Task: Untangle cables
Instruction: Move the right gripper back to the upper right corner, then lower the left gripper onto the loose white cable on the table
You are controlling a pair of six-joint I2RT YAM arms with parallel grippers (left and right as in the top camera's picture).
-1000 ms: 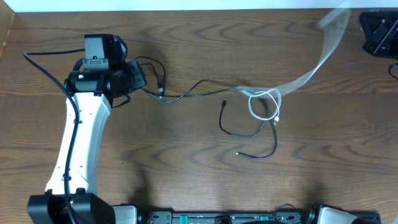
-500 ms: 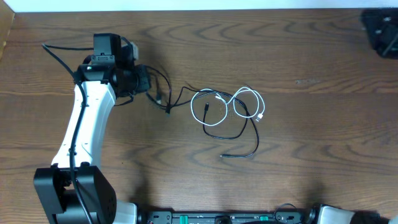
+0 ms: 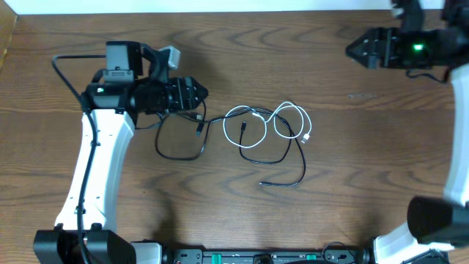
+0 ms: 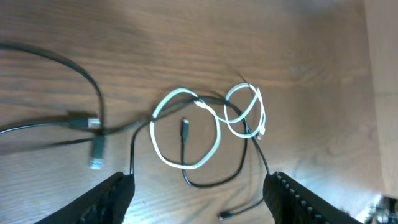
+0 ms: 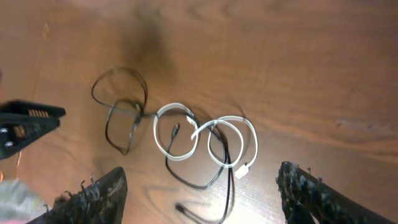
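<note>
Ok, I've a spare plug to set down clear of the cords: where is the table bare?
Widest bare table: right of the white cable, below the right fingers. Also the strip above both cables, and the near edge below the black cable. Crowded: the centre, cables overlapping, across to the left fingers.

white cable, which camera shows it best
Left wrist view: the white cable fills mid-frame, with both loops and its crossings with the black cable plain. The right wrist view also shows the white cable whole, slightly smaller. Overhead shows it whole but smallest.
</note>
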